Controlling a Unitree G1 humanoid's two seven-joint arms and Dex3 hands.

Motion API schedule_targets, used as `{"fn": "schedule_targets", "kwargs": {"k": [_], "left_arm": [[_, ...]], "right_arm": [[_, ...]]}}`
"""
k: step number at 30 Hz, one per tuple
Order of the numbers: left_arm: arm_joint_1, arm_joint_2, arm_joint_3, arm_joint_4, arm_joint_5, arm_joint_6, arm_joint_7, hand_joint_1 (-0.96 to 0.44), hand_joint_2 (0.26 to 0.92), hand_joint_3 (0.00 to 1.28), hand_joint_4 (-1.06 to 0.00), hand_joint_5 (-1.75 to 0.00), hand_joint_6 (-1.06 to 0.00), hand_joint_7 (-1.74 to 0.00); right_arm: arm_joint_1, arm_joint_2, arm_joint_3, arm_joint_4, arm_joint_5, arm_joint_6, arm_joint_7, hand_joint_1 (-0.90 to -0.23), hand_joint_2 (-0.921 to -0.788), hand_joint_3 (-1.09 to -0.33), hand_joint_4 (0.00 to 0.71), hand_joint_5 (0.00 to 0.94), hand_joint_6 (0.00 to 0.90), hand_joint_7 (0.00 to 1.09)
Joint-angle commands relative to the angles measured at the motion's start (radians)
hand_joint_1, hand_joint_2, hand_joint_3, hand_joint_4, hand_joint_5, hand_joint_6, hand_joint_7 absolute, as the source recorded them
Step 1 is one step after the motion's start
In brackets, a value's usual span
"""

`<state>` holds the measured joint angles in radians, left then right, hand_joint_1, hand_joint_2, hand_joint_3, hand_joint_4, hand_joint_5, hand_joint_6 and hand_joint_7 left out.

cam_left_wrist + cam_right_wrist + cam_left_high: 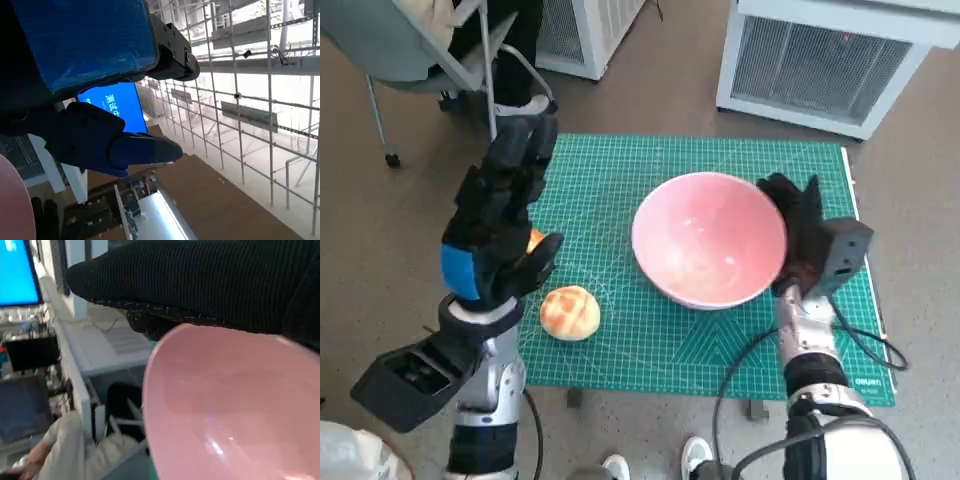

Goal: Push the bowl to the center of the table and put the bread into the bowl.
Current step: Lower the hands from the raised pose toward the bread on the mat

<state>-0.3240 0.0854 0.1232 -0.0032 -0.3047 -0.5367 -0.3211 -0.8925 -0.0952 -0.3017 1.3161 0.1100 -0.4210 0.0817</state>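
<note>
1. Nearest the robot, the round golden bread roll [570, 312] is seen lying on the green gridded cutting mat [650, 350], toward its near left corner and apart from the bowl.
2. Just above it, the left hand [500, 225] is held raised, fingers spread, nothing gripped; a small orange thing [535, 239] is glimpsed behind it and cannot be identified.
3. Across the mat, the wide pink plastic bowl [710, 250] is found sitting right of centre, empty.
4. The gloved right hand [800, 228] is pressed against the bowl's right rim; its fingers are seen spread open.
5. The push is judged best made low, steady and leftward, so the bowl slides without tipping; nothing is seen blocking that path.
6. Farther off, a white grilled cabinet [825, 60] and a grey wheeled chair [420, 50] are noted.
</note>
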Motion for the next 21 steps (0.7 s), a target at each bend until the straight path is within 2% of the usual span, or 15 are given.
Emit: {"fn": "schedule_targets", "kwargs": {"k": [1, 7, 12, 21], "left_arm": [[0.018, 0.011, 0.003, -0.028, 0.024, 0.007, 0.015, -0.49, 0.921, 0.29, -0.32, 0.00, -0.43, -0.07], [0.027, 0.023, 0.012, -0.035, 0.039, 0.007, 0.022, -0.49, 0.921, 0.29, -0.32, 0.00, -0.43, -0.06], [0.033, 0.057, 0.037, -0.028, 0.033, 0.001, 0.012, -0.48, 0.921, 0.29, -0.31, 0.00, -0.44, -0.05], [0.013, 0.202, 0.121, 0.078, 0.126, -0.095, -0.003, -0.48, 0.921, 0.30, -0.30, 0.00, -0.42, -0.03]], "right_arm": [[-0.027, 0.017, 0.010, 0.022, -0.023, 0.045, -0.019, -0.484, -0.921, -0.931, 0.207, 0.003, 0.171, 0.18], [-0.057, 0.005, 0.021, 0.023, -0.040, 0.062, -0.026, -0.489, -0.921, -0.924, 0.206, 0.002, 0.182, 0.18], [-0.073, -0.013, 0.020, 0.016, -0.048, 0.051, -0.025, -0.488, -0.921, -0.928, 0.200, 0.000, 0.187, 0.17], [-0.091, -0.055, 0.025, -0.020, -0.042, -0.051, -0.006, -0.512, -0.921, -0.920, 0.195, 0.000, 0.190, 0.17]]}}
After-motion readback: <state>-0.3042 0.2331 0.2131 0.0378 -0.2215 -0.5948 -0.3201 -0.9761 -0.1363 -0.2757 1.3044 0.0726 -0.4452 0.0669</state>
